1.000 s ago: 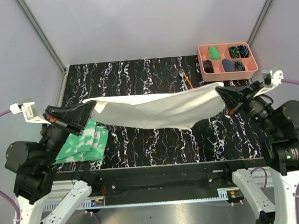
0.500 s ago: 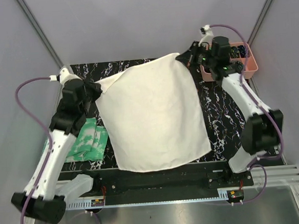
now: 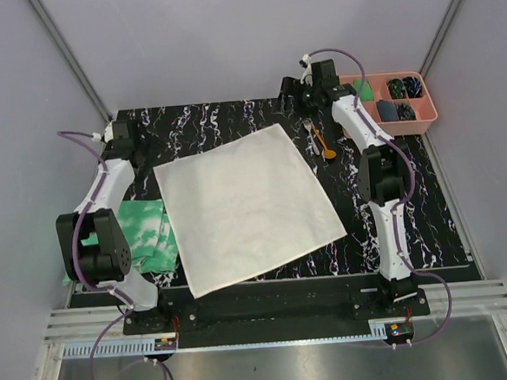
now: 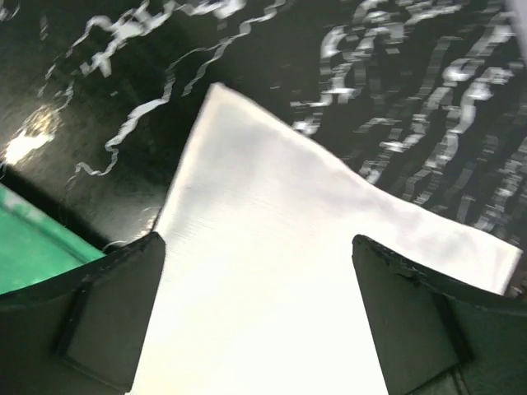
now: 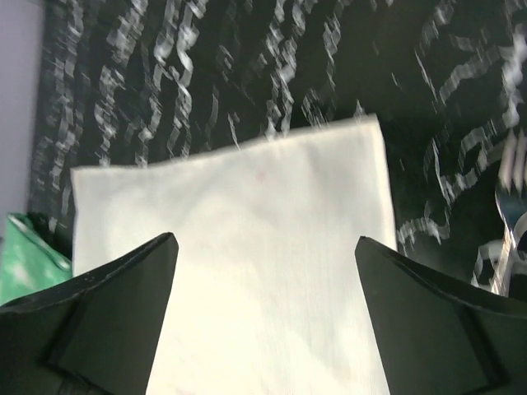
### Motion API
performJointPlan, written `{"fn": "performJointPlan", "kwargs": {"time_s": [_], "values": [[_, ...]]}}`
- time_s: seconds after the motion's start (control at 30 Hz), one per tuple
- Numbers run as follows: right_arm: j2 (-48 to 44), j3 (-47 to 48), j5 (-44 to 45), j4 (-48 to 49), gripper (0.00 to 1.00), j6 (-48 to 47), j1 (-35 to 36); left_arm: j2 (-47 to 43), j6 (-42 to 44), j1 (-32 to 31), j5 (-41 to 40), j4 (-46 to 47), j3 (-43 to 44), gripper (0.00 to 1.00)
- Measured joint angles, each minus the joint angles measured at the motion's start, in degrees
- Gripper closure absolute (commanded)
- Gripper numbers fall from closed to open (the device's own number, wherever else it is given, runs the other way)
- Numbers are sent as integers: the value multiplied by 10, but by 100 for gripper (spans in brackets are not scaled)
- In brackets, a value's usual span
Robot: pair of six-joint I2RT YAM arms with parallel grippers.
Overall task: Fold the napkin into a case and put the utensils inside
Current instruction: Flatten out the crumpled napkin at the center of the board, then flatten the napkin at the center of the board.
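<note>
Left arm: reaching toward the far left, its left gripper [image 3: 138, 139] hovering just beyond the napkin's [image 3: 246, 203] far left corner, fingers spread wide and gripping nothing.
Right arm: stretching far, its right gripper [image 3: 290, 92] hanging beyond the far right corner, jaws apart and empty.
Change: the napkin, hanging pinched between both grippers a moment ago, is now lying flat and unfolded mid-table [image 3: 231, 113].
Around: the utensils [image 3: 318, 138] are lying between napkin and pink tray [image 3: 388, 129]; a green cloth [image 3: 143, 232] is touching the napkin's left edge.
</note>
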Motion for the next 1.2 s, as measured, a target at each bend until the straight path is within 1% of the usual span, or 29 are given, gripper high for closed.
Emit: {"fn": "performJointPlan", "kwargs": {"time_s": [0.07,0.1,0.2,0.27,0.3,0.33,0.37,0.43,0.47,0.5,0.57,0.67,0.73,0.8,0.9,1.03,1.2], "values": [[-68,-94,35,-16,0,-13,4,-33,12,-7,18,2,2,3],[-87,-119,43,-24,1,-15,6,-45,14,-9,23,2,2,5],[-201,-249,96,-35,3,-12,14,-109,26,-35,50,7,-6,9],[-272,-324,129,-39,7,-2,17,-144,39,-76,62,14,-17,11],[-299,-353,139,-41,8,3,18,-156,45,-104,69,18,-24,12],[-331,-391,147,-35,10,8,19,-162,48,-136,75,24,-32,17],[-362,-432,155,-33,10,14,19,-163,49,-161,78,31,-40,18],[-412,-511,165,-25,10,27,19,-152,48,-219,86,45,-68,20],[-431,-548,169,-23,12,34,19,-138,46,-240,90,49,-79,20],[-441,-574,168,-23,17,38,18,-123,44,-252,92,50,-85,20],[-461,-642,165,-8,21,49,18,-73,39,-267,99,53,-90,19],[-494,-744,164,3,21,71,18,-1,29,-280,101,67,-90,19],[-524,-796,165,8,22,82,18,35,19,-285,106,83,-90,18],[-556,-834,165,11,21,90,18,60,6,-289,117,103,-90,18],[-587,-857,175,29,20,99,18,100,-18,-292,135,139,-90,18],[-588,-863,195,43,20,111,7,136,-47,-291,166,184,-64,18],[-575,-872,208,43,20,150,-66,200,-71,-292,203,216,4,19]]}}
